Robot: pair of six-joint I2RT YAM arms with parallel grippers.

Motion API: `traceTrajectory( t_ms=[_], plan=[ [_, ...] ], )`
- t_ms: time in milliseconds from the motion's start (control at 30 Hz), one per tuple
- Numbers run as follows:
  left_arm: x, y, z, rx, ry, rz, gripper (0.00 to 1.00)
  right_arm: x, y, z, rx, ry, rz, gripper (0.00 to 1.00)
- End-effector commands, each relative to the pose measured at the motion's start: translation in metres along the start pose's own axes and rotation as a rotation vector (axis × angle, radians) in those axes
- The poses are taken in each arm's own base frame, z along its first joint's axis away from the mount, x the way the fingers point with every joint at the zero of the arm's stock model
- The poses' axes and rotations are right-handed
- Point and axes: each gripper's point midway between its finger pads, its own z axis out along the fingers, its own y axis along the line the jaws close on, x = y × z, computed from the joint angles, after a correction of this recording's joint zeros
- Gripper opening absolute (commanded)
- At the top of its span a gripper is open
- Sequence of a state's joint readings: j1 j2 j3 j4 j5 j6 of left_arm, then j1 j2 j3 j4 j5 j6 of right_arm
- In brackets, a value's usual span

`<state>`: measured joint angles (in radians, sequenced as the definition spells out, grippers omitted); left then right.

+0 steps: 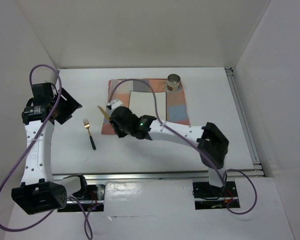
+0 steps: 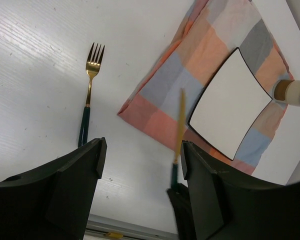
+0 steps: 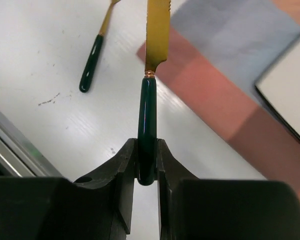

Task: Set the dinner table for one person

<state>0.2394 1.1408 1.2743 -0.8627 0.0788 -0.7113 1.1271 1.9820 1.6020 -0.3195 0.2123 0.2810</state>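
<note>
Dinner table (image 1: 215, 95) lies flat beneath both arms and carries an orange-and-blue-grey checked cloth (image 1: 177, 107) at its centre, with a white square plate (image 1: 140, 105) on the cloth and a cup (image 1: 174, 82) at the cloth's far right corner. Right gripper (image 3: 147, 150) is over the table at the cloth's near left corner, jaws clamped on the dark green handle of a gold-bladed knife (image 3: 150, 90) raised above the surface. Left gripper (image 2: 142, 150) hangs over the table's left side with jaws spread and nothing between them, and a fork (image 1: 89, 134) lies on the tabletop left of the cloth.
</note>
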Motion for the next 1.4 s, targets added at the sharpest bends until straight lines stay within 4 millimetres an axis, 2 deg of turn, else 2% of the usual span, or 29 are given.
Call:
traceTrajectory(
  t_ms=[0, 33, 67, 100, 133, 167, 233, 267, 333, 367, 433, 467, 567, 800, 833, 867, 1000, 1133, 1167, 1233, 1300, 1333, 1367],
  plan=[
    [-0.014, -0.016, -0.012, 0.06, -0.053, 0.005, 0.78, -0.016, -0.056, -0.045, 0.093, -0.045, 0.209, 0.0],
    [-0.011, -0.014, -0.007, 0.057, -0.033, 0.003, 0.78, -0.022, -0.066, -0.064, 0.101, -0.065, 0.267, 0.0],
    [-0.012, -0.016, -0.007, 0.062, -0.04, 0.004, 0.78, -0.004, -0.092, -0.067, 0.161, -0.034, 0.311, 0.0],
    [-0.013, -0.019, -0.007, 0.08, -0.042, 0.006, 0.78, 0.004, -0.105, -0.074, 0.186, -0.021, 0.342, 0.0],
    [-0.011, -0.017, -0.005, 0.075, -0.035, 0.018, 0.78, -0.001, -0.116, -0.094, 0.183, -0.056, 0.385, 0.0],
    [-0.011, -0.016, -0.002, 0.069, -0.027, 0.017, 0.78, 0.024, -0.144, -0.095, 0.231, -0.024, 0.429, 0.0],
    [-0.013, -0.017, -0.002, 0.075, -0.036, 0.028, 0.78, 0.031, -0.166, -0.112, 0.236, -0.041, 0.487, 0.0],
    [-0.01, -0.018, 0.002, 0.073, -0.022, 0.042, 0.78, 0.049, -0.191, -0.116, 0.285, -0.022, 0.527, 0.0],
    [-0.01, -0.017, 0.005, 0.068, -0.015, 0.041, 0.78, 0.057, -0.211, -0.124, 0.314, -0.022, 0.552, 0.0],
    [-0.009, -0.023, 0.004, 0.092, -0.015, 0.063, 0.78, 0.064, -0.232, -0.129, 0.343, -0.017, 0.565, 0.0],
    [-0.006, -0.024, 0.007, 0.093, -0.003, 0.083, 0.78, 0.067, -0.246, -0.129, 0.329, -0.021, 0.572, 0.0],
    [-0.005, -0.029, 0.007, 0.107, -0.007, 0.102, 0.78, 0.072, -0.263, -0.13, 0.363, -0.012, 0.576, 0.0],
    [-0.002, -0.028, 0.014, 0.099, 0.016, 0.115, 0.78, 0.081, -0.289, -0.126, 0.399, -0.007, 0.573, 0.0],
    [0.005, -0.033, 0.017, 0.112, 0.038, 0.138, 0.79, 0.082, -0.323, -0.107, 0.394, 0.014, 0.544, 0.0],
    [0.006, -0.032, 0.02, 0.106, 0.047, 0.137, 0.79, 0.077, -0.325, -0.105, 0.393, 0.001, 0.541, 0.0],
    [0.008, -0.034, 0.02, 0.111, 0.051, 0.144, 0.79, 0.081, -0.327, -0.099, 0.394, 0.014, 0.53, 0.0],
    [0.008, -0.032, 0.023, 0.098, 0.054, 0.143, 0.79, 0.078, -0.331, -0.088, 0.383, 0.013, 0.53, 0.0],
    [0.008, -0.032, 0.026, 0.093, 0.061, 0.142, 0.79, 0.071, -0.338, -0.087, 0.397, -0.015, 0.531, 0.0],
    [0.008, -0.032, 0.026, 0.093, 0.061, 0.142, 0.79, 0.075, -0.339, -0.085, 0.398, -0.005, 0.533, 0.0],
    [0.007, -0.03, 0.026, 0.085, 0.056, 0.142, 0.79, 0.068, -0.345, -0.084, 0.403, -0.024, 0.535, 0.0],
    [0.008, -0.03, 0.029, 0.08, 0.063, 0.141, 0.79, 0.075, -0.346, -0.079, 0.405, -0.003, 0.539, 0.0],
    [0.008, -0.03, 0.029, 0.08, 0.063, 0.141, 0.79, 0.068, -0.352, -0.081, 0.411, -0.026, 0.542, 0.0],
    [0.009, -0.029, 0.032, 0.075, 0.07, 0.14, 0.79, 0.069, -0.353, -0.077, 0.412, -0.019, 0.544, 0.0]
  ],
)
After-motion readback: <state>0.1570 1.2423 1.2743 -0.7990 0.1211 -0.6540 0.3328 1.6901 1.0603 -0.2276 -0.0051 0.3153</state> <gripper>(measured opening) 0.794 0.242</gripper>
